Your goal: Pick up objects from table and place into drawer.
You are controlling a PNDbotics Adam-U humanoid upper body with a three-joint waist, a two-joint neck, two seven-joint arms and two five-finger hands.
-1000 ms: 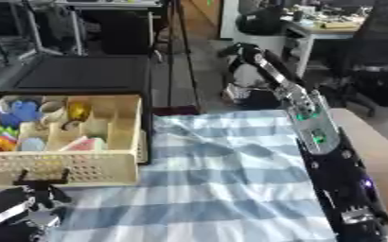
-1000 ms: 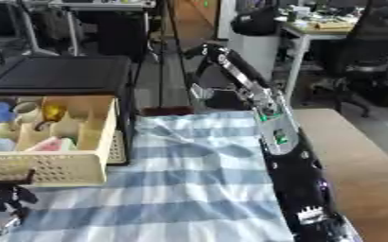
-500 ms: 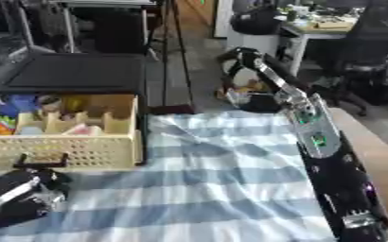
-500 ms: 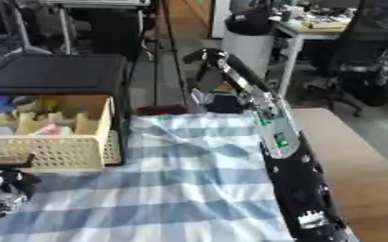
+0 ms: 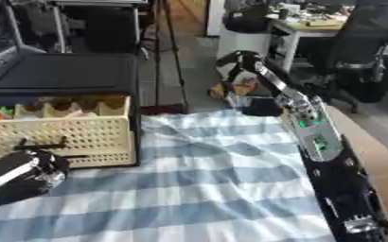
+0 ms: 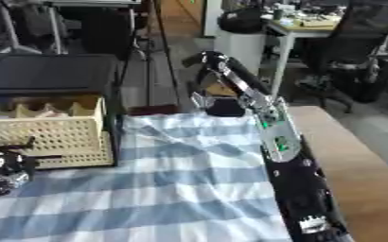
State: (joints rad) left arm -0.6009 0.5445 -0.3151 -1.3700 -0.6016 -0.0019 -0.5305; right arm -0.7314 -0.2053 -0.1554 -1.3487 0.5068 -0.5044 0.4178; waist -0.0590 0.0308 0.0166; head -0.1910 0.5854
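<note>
While our right hand [image 5: 230, 87] reaches beyond the table's far edge, upper centre, we cannot tell its fingers or any object; the basket [image 5: 61, 137] waits centre-left. Next: locate obj., grasp.

Blue-and-white checked cloth [image 5: 206, 189], cream basket [image 5: 61, 134] (lattice-sided), black arm [image 5: 330, 165] with green lights, tan table [image 6: 355, 165].

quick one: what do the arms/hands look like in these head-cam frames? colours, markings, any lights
Right arm: long, mostly black, glossy shell, with a silver-grey section mid-forearm carrying small green lights or markings, and a small pale patch low near the frame edge. Right hand is dark with pale parts; details too blurred to tell. Left hand, lower left: black body with silver-white patches.
</note>
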